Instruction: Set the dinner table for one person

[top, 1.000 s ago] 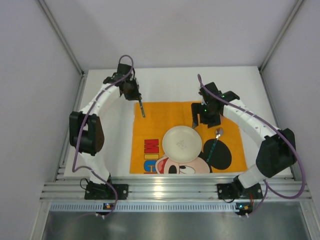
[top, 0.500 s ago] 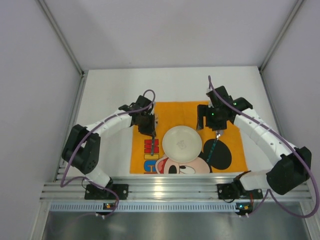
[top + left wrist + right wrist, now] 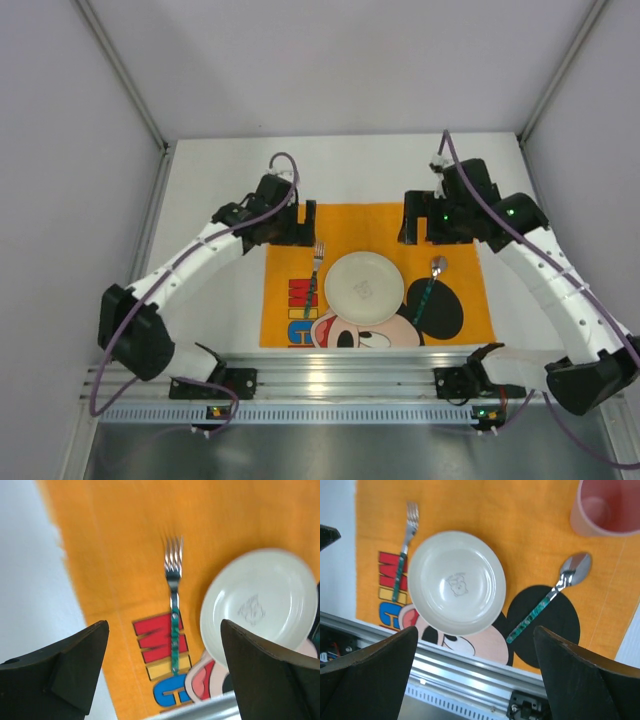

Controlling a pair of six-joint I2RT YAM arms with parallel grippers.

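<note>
My left gripper (image 3: 300,224) hangs over the far left corner of the orange Mickey Mouse mat (image 3: 115,555), fingers spread wide and holding nothing. Out past its left finger (image 3: 65,670) shows the bare white of the dinner table (image 3: 30,580), which lies under the mat and runs on around it. Right below this gripper, in the gap between its fingers, the fork (image 3: 173,605) lies flat on the mat. Its tines point away from my bases and its green-patterned handle lies over the printed letters. Toward the right finger sits the round white plate (image 3: 257,605), just beside the fork but not touching it. It is upright and has a faint mark at its centre. My right gripper (image 3: 425,225) is also wide open and holds nothing, hanging over the far right part of the mat. Under it, toward its right finger, the spoon (image 3: 550,597) lies tilted, bowl away from me and green handle across Mickey's black ear. Beyond the spoon's bowl a pink cup (image 3: 607,507) stands upright on the mat. The ribbed aluminium rail (image 3: 460,675) runs along the near edge, below both fingers.
</note>
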